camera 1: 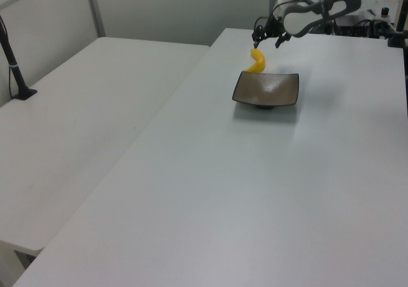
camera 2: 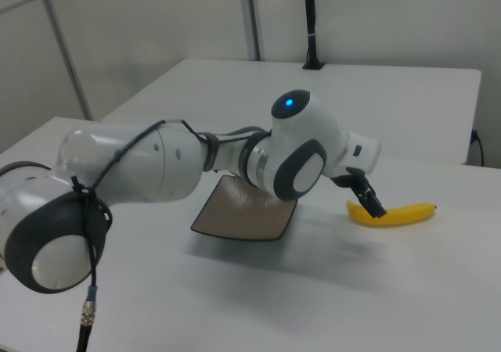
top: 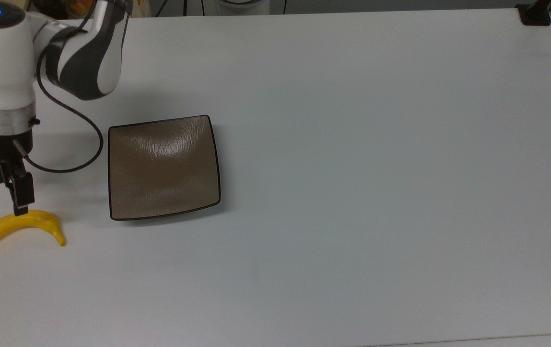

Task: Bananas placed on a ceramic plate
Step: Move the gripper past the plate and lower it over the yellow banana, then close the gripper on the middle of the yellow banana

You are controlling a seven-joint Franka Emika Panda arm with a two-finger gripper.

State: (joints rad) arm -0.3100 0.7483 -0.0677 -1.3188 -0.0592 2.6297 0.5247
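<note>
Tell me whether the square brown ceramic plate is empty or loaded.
Empty. The square brown ceramic plate shows bare glaze; the yellow curved banana lies on the white table beside it.

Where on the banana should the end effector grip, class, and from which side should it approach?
Grip the banana at its thick middle, probably from straight above: it lies flat on the table, apart from the plate. Fingers should straddle its narrow width; the thin curved ends would likely slip. The end effector hovers about there.

White rounded arm [camera 2: 133, 168], grey joint caps, blue light, black cable, black pincer [top: 19, 195]
</note>
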